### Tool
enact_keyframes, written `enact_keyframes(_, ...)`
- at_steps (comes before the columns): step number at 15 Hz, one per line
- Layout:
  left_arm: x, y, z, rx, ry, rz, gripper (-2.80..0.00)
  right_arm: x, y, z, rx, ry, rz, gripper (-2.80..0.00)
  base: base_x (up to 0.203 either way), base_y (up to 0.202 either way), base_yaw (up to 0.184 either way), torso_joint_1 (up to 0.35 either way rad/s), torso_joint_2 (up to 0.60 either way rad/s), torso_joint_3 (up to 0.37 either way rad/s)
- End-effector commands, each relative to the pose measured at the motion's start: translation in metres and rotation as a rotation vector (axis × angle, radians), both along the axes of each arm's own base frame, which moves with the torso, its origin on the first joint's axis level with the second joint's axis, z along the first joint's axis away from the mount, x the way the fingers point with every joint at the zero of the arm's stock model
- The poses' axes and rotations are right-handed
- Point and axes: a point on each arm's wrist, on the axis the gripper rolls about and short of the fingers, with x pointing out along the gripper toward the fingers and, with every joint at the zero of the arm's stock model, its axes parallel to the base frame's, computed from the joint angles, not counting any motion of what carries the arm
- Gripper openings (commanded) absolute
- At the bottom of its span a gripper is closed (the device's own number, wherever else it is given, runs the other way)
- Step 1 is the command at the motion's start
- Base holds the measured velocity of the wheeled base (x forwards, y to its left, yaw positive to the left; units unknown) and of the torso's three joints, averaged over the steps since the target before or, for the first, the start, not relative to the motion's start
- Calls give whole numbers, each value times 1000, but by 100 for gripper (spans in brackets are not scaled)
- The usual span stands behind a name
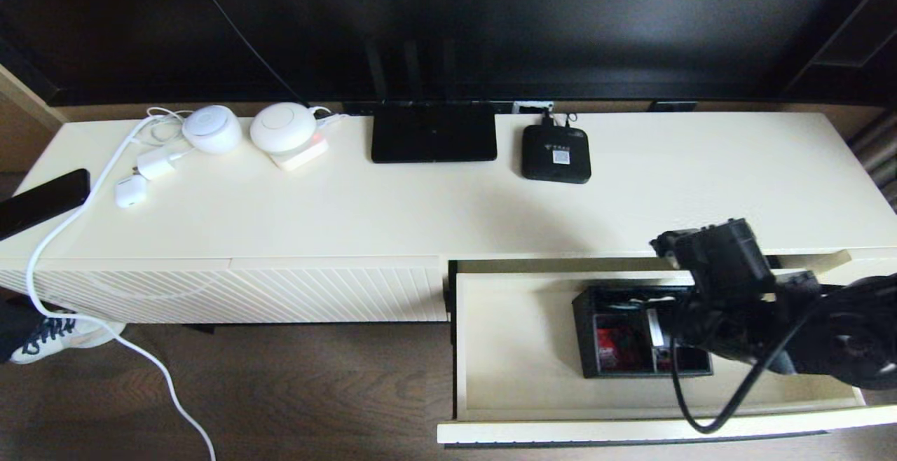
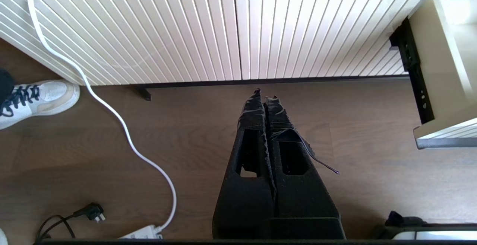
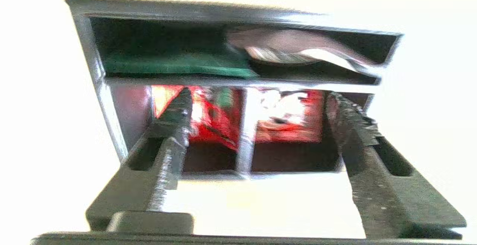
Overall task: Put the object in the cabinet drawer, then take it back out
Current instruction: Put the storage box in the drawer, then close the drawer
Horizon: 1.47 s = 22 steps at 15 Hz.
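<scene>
The cabinet drawer [image 1: 518, 349] stands pulled out at the right, its cream interior showing. The black organizer box [image 1: 617, 335] lies flat on the drawer floor with red and white packets [image 3: 212, 114] in its small compartments. My right gripper [image 3: 261, 96] is open and reaches down into the box [image 3: 186, 6], one finger in each small compartment on either side of the middle divider. In the head view the right wrist [image 1: 729, 286] covers the box's right part. My left gripper [image 2: 265, 94] is shut on nothing and hangs above the wood floor before the cabinet.
On the cabinet top are the flat black base of the TV stand, a small black set-top box [image 1: 556, 154], two round white devices [image 1: 211, 128], a charger and a phone [image 1: 42, 202]. A white cable [image 1: 70, 223] trails to the floor beside a shoe [image 1: 56, 335]. The handle-less ribbed front [image 1: 280, 293] is shut.
</scene>
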Motion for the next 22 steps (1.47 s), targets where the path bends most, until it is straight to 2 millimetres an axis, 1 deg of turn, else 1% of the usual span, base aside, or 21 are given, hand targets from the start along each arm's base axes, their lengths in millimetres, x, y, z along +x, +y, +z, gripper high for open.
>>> enact_keyframes(1,0,0,0,0,0,0,-280,-24,-13,38,-21,-63,25,0,0,0,0,0,0,0)
enact_keyframes(4,0,0,0,0,-1,0,-280,-51,-25,56,-56,20,38,0,0,0,0,0,0,0)
enact_keyframes(6,0,0,0,0,0,0,-280,-67,-30,71,-48,21,46,0,0,0,0,0,0,0)
enact_keyframes(7,0,0,0,0,0,0,-280,-76,-33,75,-52,34,53,-20,0,0,0,0,0,0)
enact_keyframes(8,0,0,0,0,0,0,-280,-89,-36,75,-66,74,72,-280,0,0,0,0,0,0)
enact_keyframes(10,0,0,0,0,-1,0,-280,-117,-33,66,-122,213,175,-280,0,0,0,0,0,0)
enact_keyframes(12,0,0,0,0,0,0,-280,-138,-26,54,-188,293,304,-280,0,0,0,0,0,0)
enact_keyframes(13,0,0,0,0,0,0,-280,-147,-23,45,-220,329,365,-280,0,0,0,0,0,0)
enact_keyframes(15,0,0,0,0,-1,0,-280,-158,-17,24,-280,393,457,-280,0,0,0,0,0,0)
enact_keyframes(16,0,0,0,0,-1,0,-280,-161,-13,15,-307,411,499,-280,0,0,0,0,0,0)
enact_keyframes(17,0,0,0,0,0,0,-280,-160,-8,6,-325,414,531,-280,0,0,0,0,0,0)
enact_keyframes(22,0,0,0,0,0,0,-280,-146,13,-41,-386,400,632,-280,0,0,0,0,0,0)
